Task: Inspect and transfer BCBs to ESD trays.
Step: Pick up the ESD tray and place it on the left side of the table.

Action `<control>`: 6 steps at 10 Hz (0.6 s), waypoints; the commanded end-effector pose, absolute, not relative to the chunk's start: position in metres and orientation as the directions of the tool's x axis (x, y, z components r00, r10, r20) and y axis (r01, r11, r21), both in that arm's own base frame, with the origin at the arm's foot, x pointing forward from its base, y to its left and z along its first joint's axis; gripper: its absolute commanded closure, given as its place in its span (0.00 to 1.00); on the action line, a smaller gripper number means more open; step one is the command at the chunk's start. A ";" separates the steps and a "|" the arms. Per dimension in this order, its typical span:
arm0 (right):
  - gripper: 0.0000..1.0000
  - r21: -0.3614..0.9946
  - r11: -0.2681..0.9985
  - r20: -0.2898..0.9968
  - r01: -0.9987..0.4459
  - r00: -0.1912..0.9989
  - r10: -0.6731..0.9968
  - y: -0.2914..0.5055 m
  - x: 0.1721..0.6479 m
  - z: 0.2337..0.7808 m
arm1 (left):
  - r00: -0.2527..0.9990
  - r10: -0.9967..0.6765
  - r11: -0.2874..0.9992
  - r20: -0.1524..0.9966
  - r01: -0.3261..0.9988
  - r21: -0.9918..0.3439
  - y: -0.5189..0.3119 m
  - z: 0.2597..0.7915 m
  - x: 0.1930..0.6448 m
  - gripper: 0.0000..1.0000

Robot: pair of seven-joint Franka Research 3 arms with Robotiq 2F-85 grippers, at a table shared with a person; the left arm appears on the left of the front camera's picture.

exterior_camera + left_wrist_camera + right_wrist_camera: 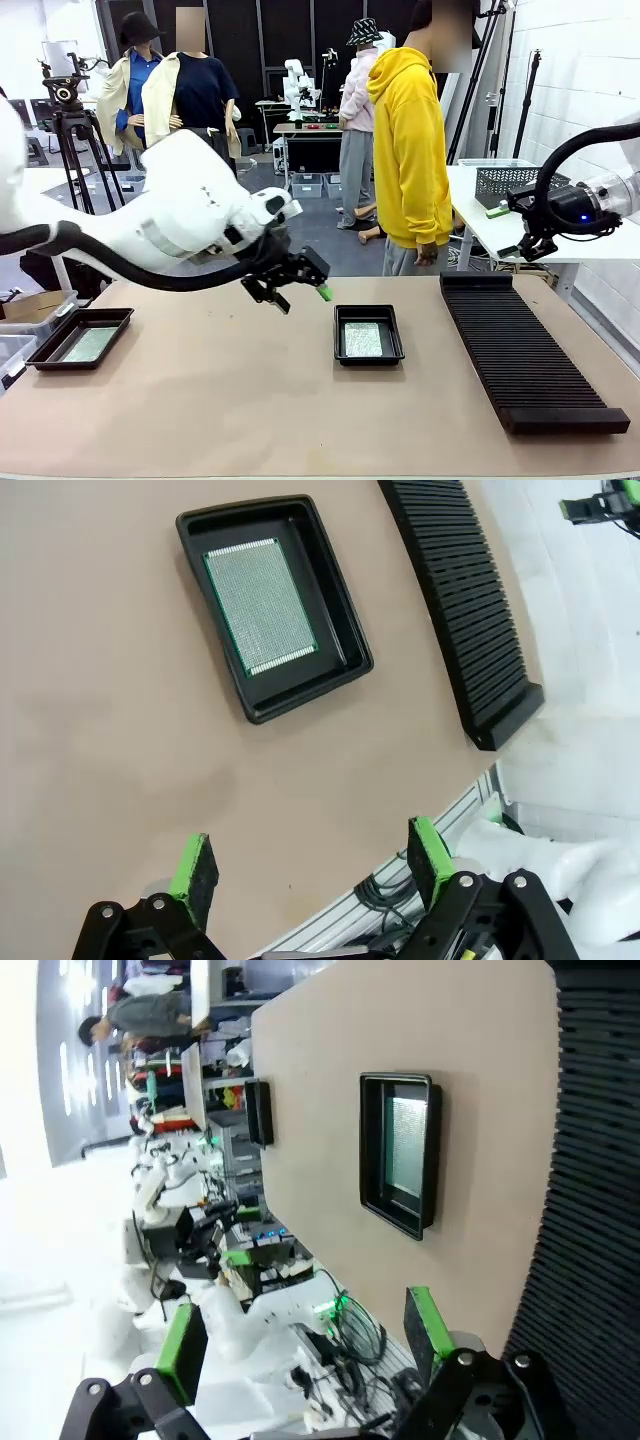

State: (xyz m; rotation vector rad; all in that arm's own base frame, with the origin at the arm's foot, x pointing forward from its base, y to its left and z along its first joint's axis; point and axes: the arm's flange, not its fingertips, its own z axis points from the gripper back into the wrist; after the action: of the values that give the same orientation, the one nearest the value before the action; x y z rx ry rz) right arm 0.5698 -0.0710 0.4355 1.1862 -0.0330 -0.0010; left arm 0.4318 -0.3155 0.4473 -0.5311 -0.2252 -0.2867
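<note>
a green bcb (363, 339) lies flat inside the middle esd tray (369, 358), and another bcb (88, 345) lies in the tray (60, 362) at the table's left edge. the left gripper (303, 285) hovers above the table left of the middle tray, fingers apart and empty. the right gripper (305, 1338) is raised at the right over the black slotted rack (530, 360), fingers apart, holding nothing.

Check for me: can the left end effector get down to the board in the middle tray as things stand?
Probably yes. The left end effector hangs open above the bare table, just left of the middle tray. The board lies flat and uncovered inside, and nothing stands between them.
</note>
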 end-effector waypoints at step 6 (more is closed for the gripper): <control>0.00 0.952 0.269 0.139 -0.145 0.989 0.041 -0.100 0.577 0.409 | 0.976 -0.168 0.914 0.139 0.207 -0.348 -0.392 0.392 0.488 0.00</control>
State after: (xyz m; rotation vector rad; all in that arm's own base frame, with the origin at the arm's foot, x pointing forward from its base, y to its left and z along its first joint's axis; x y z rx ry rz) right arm 0.5725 -0.0968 0.4065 1.2533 -0.0671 0.0898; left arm 0.4781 -0.3709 0.3885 -0.3902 -0.1327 -0.1978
